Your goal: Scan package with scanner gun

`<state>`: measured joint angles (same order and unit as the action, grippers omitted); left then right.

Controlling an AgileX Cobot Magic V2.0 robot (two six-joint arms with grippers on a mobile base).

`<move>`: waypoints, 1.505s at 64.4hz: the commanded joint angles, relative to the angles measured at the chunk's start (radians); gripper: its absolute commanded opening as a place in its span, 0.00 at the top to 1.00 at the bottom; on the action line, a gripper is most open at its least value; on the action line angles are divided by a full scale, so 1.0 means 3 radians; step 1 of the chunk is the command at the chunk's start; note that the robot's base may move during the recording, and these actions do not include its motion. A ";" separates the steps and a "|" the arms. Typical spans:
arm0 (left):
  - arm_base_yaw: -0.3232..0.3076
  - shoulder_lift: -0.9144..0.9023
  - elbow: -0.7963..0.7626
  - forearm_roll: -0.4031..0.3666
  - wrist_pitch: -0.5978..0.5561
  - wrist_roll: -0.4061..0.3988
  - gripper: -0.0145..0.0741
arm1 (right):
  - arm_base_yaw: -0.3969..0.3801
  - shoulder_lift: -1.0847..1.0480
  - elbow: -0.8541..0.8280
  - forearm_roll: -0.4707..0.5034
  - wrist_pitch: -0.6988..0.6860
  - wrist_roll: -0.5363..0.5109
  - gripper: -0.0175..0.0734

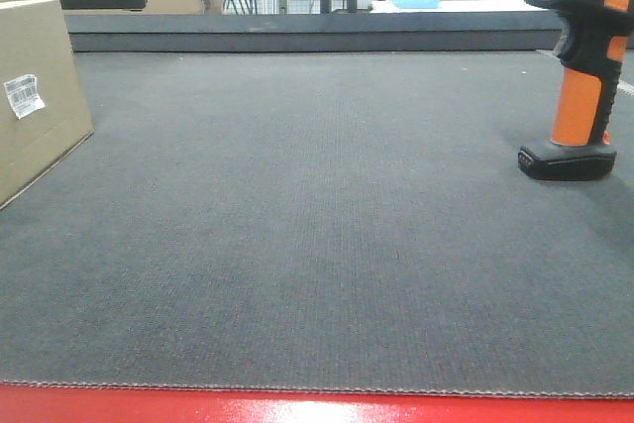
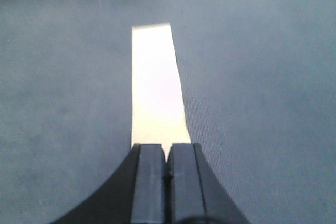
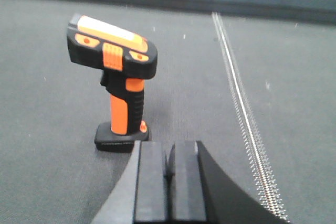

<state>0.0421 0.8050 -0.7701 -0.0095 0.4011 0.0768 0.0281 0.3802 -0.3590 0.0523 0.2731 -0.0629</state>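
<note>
An orange and black scanner gun [image 1: 582, 66] stands upright on its base at the right of the dark grey belt; it also shows in the right wrist view [image 3: 115, 77]. A brown cardboard package [image 1: 35, 96] with a white barcode label [image 1: 24, 95] sits at the left edge. My right gripper [image 3: 169, 150] is shut and empty, just in front of and to the right of the scanner's base. My left gripper [image 2: 167, 150] is shut and empty, at the near end of the standing cardboard package. Neither gripper shows in the front view.
The grey belt [image 1: 317, 245] has a raised dark wall [image 1: 297, 32] at the back and a red edge [image 1: 297, 408] at the front. A metal seam [image 3: 244, 108] runs along the belt to the right of the scanner. Boxes and shelving stand beyond the wall.
</note>
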 commanded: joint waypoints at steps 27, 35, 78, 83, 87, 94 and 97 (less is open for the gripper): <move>-0.0017 -0.1088 0.1205 -0.0015 -0.1380 -0.0020 0.96 | -0.0014 -0.0678 0.0149 -0.0018 -0.0132 -0.0025 0.98; -0.0017 -0.1084 0.1205 -0.0015 -0.1393 -0.0020 0.96 | -0.0014 -0.0678 0.0149 -0.0018 -0.0153 -0.0025 0.98; -0.0017 -0.1465 0.1232 0.0366 -0.0886 -0.0020 0.96 | -0.0014 -0.0678 0.0149 -0.0018 -0.0153 -0.0025 0.98; -0.0017 -0.1728 0.1388 0.0334 -0.0770 -0.0020 0.96 | -0.0014 -0.0678 0.0149 -0.0018 -0.0153 -0.0025 0.98; -0.0017 -0.1934 0.1572 0.0320 -0.0790 -0.0020 0.96 | -0.0014 -0.0678 0.0149 -0.0018 -0.0153 -0.0025 0.98; -0.0003 -0.2280 0.1970 0.0170 -0.0926 -0.0020 0.96 | -0.0014 -0.0678 0.0149 -0.0018 -0.0153 -0.0025 0.98; 0.0028 -0.2417 0.2151 0.0140 -0.1030 -0.0020 0.96 | -0.0014 -0.0678 0.0149 -0.0018 -0.0153 -0.0025 0.98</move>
<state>0.0421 0.1450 -0.2039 0.0605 0.1439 0.0768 0.0276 0.1808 -0.3167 0.0523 0.2481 -0.0629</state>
